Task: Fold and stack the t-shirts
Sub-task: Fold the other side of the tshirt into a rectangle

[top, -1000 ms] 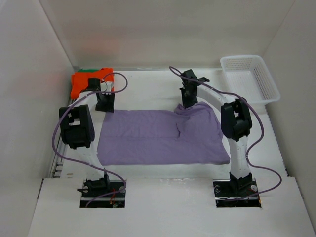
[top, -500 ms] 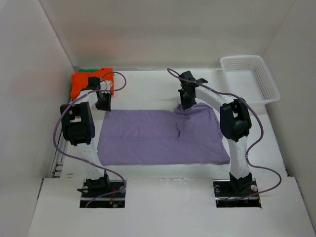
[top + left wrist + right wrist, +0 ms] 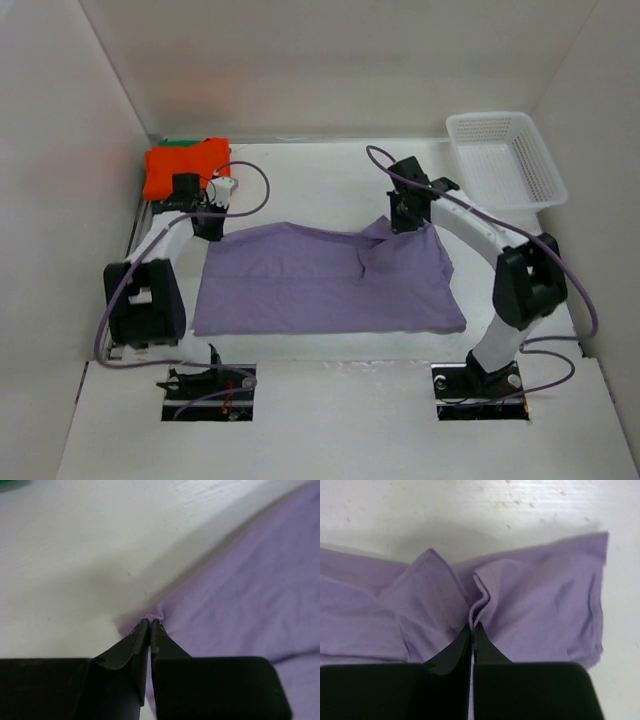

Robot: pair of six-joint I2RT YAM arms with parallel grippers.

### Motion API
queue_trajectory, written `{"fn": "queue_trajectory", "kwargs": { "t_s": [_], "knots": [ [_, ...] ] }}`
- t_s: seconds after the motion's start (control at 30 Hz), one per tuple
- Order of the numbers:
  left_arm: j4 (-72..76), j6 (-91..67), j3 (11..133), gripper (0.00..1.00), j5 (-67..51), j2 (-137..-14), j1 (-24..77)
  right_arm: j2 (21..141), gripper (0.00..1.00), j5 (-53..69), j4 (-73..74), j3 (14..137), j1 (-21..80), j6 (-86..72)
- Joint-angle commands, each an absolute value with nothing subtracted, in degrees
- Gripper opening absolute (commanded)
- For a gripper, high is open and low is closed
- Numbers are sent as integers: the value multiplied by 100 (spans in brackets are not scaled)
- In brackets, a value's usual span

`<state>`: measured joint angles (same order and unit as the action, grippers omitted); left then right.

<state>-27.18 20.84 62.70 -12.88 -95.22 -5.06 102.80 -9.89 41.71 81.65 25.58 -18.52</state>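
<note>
A: Hands first.

B: Left hand [image 3: 150, 622]: tips pinched tight, with a small nub of lavender cloth caught between them. That is the far-left corner of the purple t-shirt [image 3: 320, 285]. Right hand [image 3: 472, 627]: also clamped closed, on a raised pleat at the shirt's far edge, about 1 o'clock on the cloth.

A: And the shirt itself?

B: It lies mid-counter, spread wide. The far edge is lifted off the counter [image 3: 300, 180] at both pinches. The near edge lies flat toward 6 o'clock.

A: The others?

B: Orange t-shirt [image 3: 185, 168]: a compact fold in the far-left corner, 10 o'clock. A sliver of the green t-shirt [image 3: 176, 143] shows at its far side, apparently underneath. White basket [image 3: 505, 160] at 2 o'clock, well apart from the work.

A: Progress?

B: My reading is two of three folded and stacked. The purple one is gripped for a fold but not yet folded small. What is left is to bring the far edge over, fold it down, and carry it to the 10 o'clock pile.
</note>
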Motion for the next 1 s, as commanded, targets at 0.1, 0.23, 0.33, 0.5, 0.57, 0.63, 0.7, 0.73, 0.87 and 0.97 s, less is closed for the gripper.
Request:
{"fn": "queue_trajectory", "kwargs": {
  "t_s": [0.1, 0.23, 0.33, 0.5, 0.57, 0.63, 0.7, 0.73, 0.87, 0.97],
  "knots": [
    [-2575, 3760, 5073, 0, -1257, -7657, -383, 8861, 0, -1178, 3780, 6524, 2702, -2513],
    [-2646, 4262, 4335, 0, -985, -7164, -268, 8342, 0, -1046, 3525, 5636, 3079, -3004],
    [-2584, 4429, 3947, 0, -862, -6970, -233, 8087, 0, -1046, 3271, 5117, 3273, -3444],
    [-2426, 4474, 3718, 1, -668, -7005, -216, 7849, 10, -774, 2813, 4518, 3344, -3840],
    [-2408, 4474, 3700, 2, -624, -6961, -172, 7683, 15, -729, 2769, 4413, 3431, -3867],
    [-2408, 4482, 3700, 3, -624, -6900, -154, 7323, 19, -826, 2830, 4325, 3528, -3885],
    [-2408, 4483, 3700, 4, -615, -6891, -154, 6789, 22, -940, 2987, 4254, 3537, -3954],
    [-2408, 4474, 3700, 4, -598, -6882, -163, 6576, 23, -1001, 3084, 4245, 3537, -3990],
    [-2408, 4456, 3648, 5, -580, -6786, -189, 5732, 29, -1519, 3638, 4455, 3336, -4017],
    [-2426, 4482, 3586, 7, -554, -6715, -128, 5905, 32, -1609, 3578, 4719, 2880, -3684]
  ]
}}
